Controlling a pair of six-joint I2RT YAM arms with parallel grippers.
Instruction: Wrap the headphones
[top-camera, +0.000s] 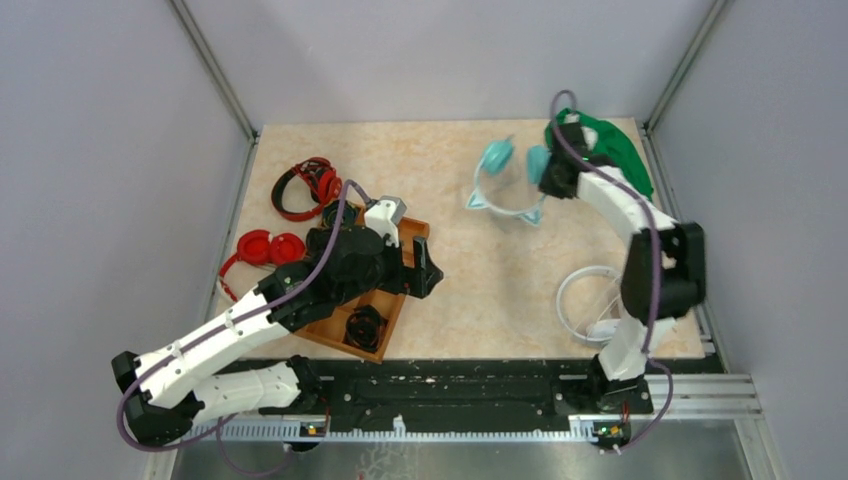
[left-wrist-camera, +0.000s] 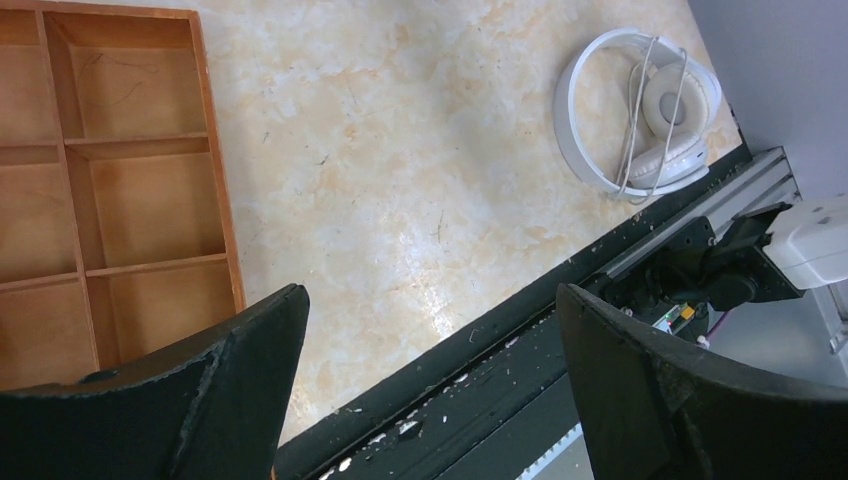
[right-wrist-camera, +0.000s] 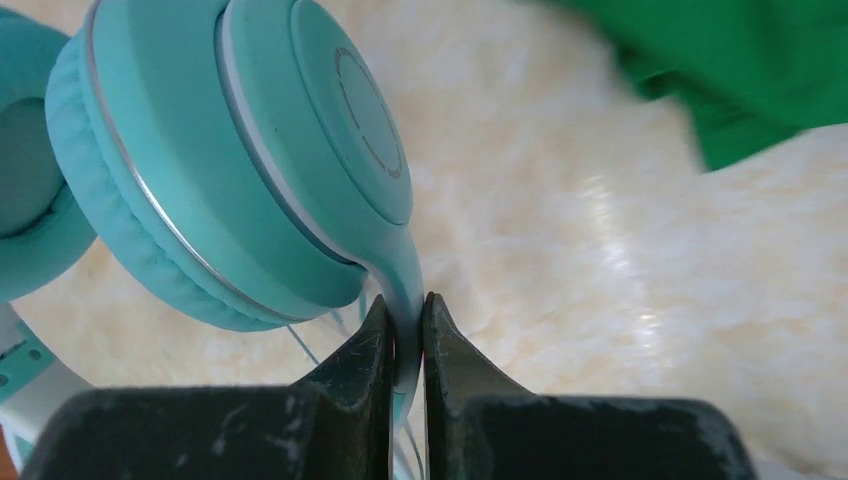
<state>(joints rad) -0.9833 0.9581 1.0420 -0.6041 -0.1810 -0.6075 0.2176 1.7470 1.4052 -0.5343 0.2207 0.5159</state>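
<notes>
Right wrist view | we have the right pincer (right-wrist-camera: 405, 312) clamped on one cup's stem of the teal headphones (right-wrist-camera: 250, 170), held up right of centre above the surface (top-camera: 480, 290) | left pincer (left-wrist-camera: 430, 300) gapes empty | step: securing grasp, wrap not begun | next: catch the thin cable (right-wrist-camera: 303, 345), wind it.

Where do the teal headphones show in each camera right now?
Top external: teal headphones upper right of centre, beside the green cloth.
Left wrist: not in it.
Right wrist: teal headphones fill the left half, stem clamped in the right pincer.
Shared landmark: green cloth, top and right wrist views.
</notes>
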